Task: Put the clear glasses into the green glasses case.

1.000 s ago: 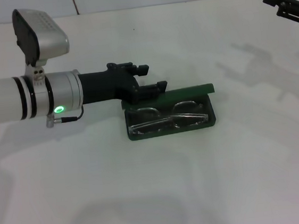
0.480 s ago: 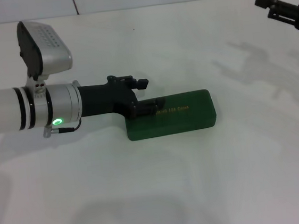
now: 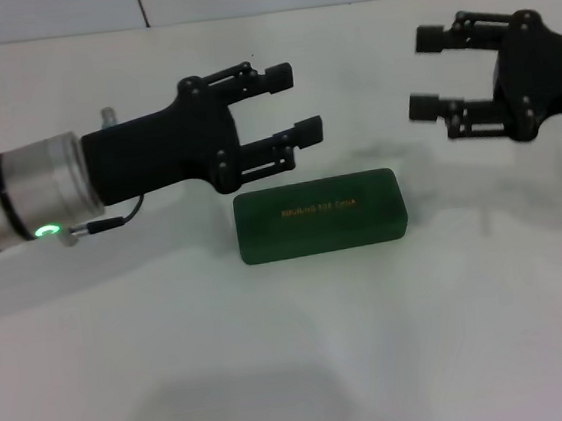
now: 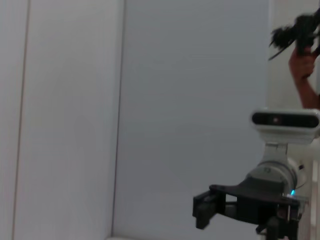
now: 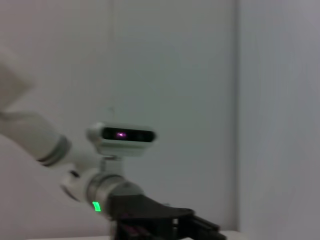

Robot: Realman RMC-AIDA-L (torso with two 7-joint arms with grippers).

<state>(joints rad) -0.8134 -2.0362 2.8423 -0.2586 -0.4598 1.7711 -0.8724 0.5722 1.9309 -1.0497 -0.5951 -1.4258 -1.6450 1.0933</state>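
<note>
The dark green rectangular glasses case (image 3: 320, 214) looks like a smooth, matt shell with rounded corners and small pale gold lettering printed on its lid. It lies on a white table (image 3: 375, 341) with a smooth, faintly sheeny top. The left black gripper (image 3: 290, 102) and right black gripper (image 3: 430, 74) appear matt hard plastic. The left arm's silver wrist collar (image 3: 42, 185) has a satin metal look.

A white table (image 3: 306, 349) carried a single object, the green glasses case (image 3: 320, 214), lying shut and flat.

Green glasses case (image 3: 320, 214) shut, flat on table.
</note>
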